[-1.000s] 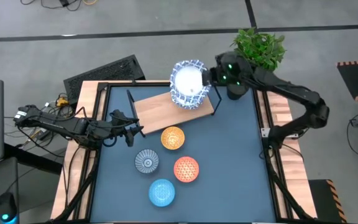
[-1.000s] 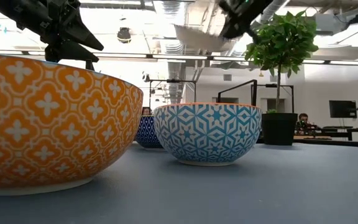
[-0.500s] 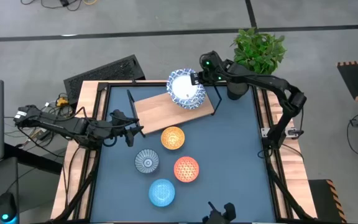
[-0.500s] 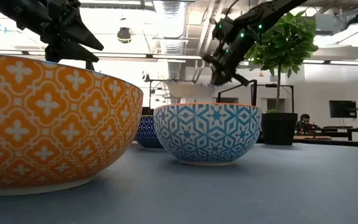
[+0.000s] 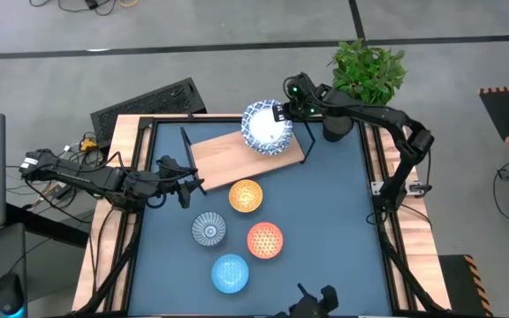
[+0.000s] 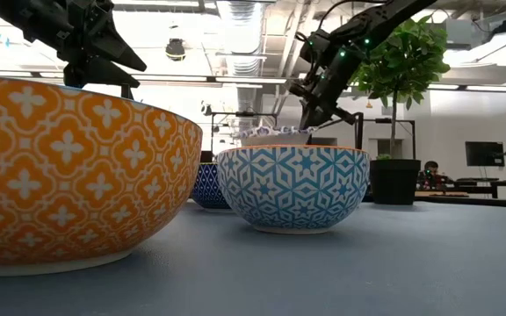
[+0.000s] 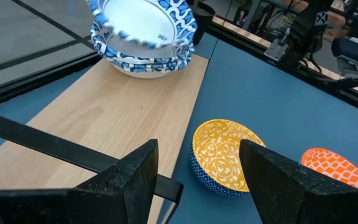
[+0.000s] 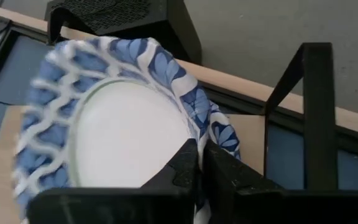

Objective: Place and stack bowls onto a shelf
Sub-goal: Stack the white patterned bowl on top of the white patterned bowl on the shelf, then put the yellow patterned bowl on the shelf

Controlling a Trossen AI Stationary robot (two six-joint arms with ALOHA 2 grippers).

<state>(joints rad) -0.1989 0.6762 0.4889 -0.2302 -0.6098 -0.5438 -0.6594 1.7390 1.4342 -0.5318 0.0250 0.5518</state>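
Observation:
The shelf (image 5: 228, 152), a light-wood board with a black wire frame, lies at the far middle of the table. On its right end stand stacked white bowls with blue rims (image 7: 146, 61). The top bowl (image 5: 266, 126) (image 7: 140, 23) looks blurred, and my right gripper (image 5: 283, 112) (image 8: 201, 163) is shut on its rim. My left gripper (image 5: 188, 183) (image 7: 197, 180) hovers open near the shelf's left end. A yellow-orange bowl (image 5: 246, 195), a grey-blue bowl (image 5: 208, 229), a red-orange bowl (image 5: 265, 239) and a light blue bowl (image 5: 230, 272) sit on the blue tabletop. My right gripper pinches the top bowl's rim (image 8: 194, 132) on the side toward the table's far right, one finger (image 8: 184, 167) over the white inside and one outside. The fingers slant down from the far right. The bowl sits low over the stacked bowls (image 6: 275, 136), its free side blurred.
A potted plant (image 5: 368, 69) stands at the far right corner, close behind my right arm. A black mesh object (image 5: 148, 104) lies beyond the table's far left edge. The shelf's left half is bare wood (image 7: 104, 118). The wire frame rises at both shelf ends (image 5: 185, 141).
My right gripper has come down and toward the table's left with the white bowl. The bowl was lifted high and tilted over the shelf's right end. It now lies nearly level on the bowls stacked there.

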